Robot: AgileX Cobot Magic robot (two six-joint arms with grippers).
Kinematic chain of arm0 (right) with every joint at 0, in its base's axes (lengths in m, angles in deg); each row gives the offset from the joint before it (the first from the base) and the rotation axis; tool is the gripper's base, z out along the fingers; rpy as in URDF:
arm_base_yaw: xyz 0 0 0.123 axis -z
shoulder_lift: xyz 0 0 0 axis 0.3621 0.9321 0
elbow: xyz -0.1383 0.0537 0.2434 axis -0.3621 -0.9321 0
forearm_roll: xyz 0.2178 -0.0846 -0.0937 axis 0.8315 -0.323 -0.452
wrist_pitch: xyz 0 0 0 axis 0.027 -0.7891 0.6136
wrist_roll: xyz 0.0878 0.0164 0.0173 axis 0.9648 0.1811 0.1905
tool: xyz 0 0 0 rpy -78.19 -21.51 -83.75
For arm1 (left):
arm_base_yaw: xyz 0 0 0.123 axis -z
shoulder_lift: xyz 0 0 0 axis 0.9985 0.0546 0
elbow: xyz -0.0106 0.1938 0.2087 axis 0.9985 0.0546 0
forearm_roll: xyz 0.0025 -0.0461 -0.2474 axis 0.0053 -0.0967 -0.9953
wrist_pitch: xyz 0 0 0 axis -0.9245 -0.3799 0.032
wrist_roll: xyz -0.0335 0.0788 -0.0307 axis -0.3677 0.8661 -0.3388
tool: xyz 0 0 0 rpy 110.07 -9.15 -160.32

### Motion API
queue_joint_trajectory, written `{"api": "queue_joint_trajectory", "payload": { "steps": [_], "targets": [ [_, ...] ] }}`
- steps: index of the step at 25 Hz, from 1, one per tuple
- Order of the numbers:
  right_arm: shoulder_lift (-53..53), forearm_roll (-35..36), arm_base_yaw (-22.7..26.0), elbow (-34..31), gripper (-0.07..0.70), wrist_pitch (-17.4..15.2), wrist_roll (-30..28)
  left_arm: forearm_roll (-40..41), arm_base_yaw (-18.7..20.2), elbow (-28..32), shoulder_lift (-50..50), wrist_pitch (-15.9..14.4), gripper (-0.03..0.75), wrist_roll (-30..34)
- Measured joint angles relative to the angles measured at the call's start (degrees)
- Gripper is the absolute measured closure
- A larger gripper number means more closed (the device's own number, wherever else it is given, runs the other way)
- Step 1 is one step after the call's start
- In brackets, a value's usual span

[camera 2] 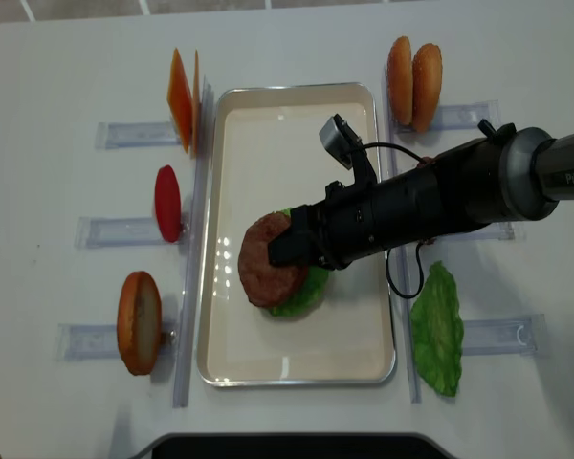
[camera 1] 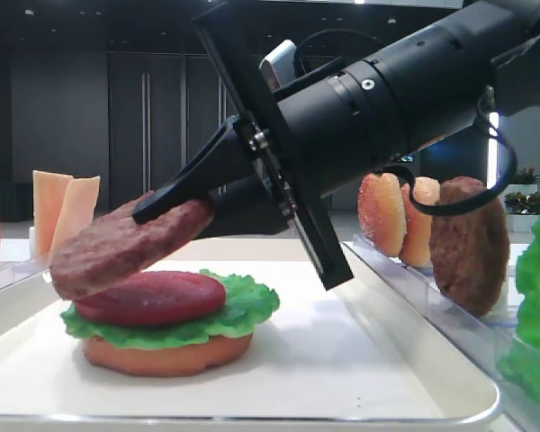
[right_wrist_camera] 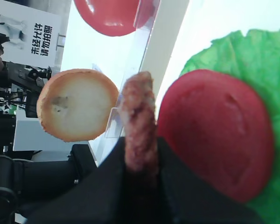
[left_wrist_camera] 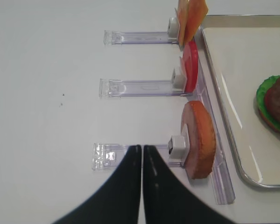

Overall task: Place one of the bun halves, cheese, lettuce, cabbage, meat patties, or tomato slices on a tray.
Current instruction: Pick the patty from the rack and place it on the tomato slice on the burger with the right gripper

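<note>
On the cream tray sits a stack: a bun half at the bottom, then lettuce, then a tomato slice. My right gripper is shut on a meat patty, gripping it by its edge. The patty hangs tilted just above the tomato slice, its low end at the left. Seen from above, the patty covers most of the stack. My left gripper is shut with nothing in it, over the table left of the tray, beside a standing bun half.
Clear holders flank the tray. Left side: cheese slices, a tomato slice, a bun half. Right side: two bun halves, another patty, a lettuce leaf. The right arm crosses the tray's right rim.
</note>
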Motion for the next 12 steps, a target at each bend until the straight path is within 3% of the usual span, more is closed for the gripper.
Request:
{"api": "queue_joint_trajectory", "payload": {
  "steps": [12],
  "targets": [
    [0.01, 0.0, 0.69, 0.0, 0.542, 0.0, -1.87, 0.0, 0.0, 0.0, 0.0, 0.0, 0.722, -0.51]
  ]
}}
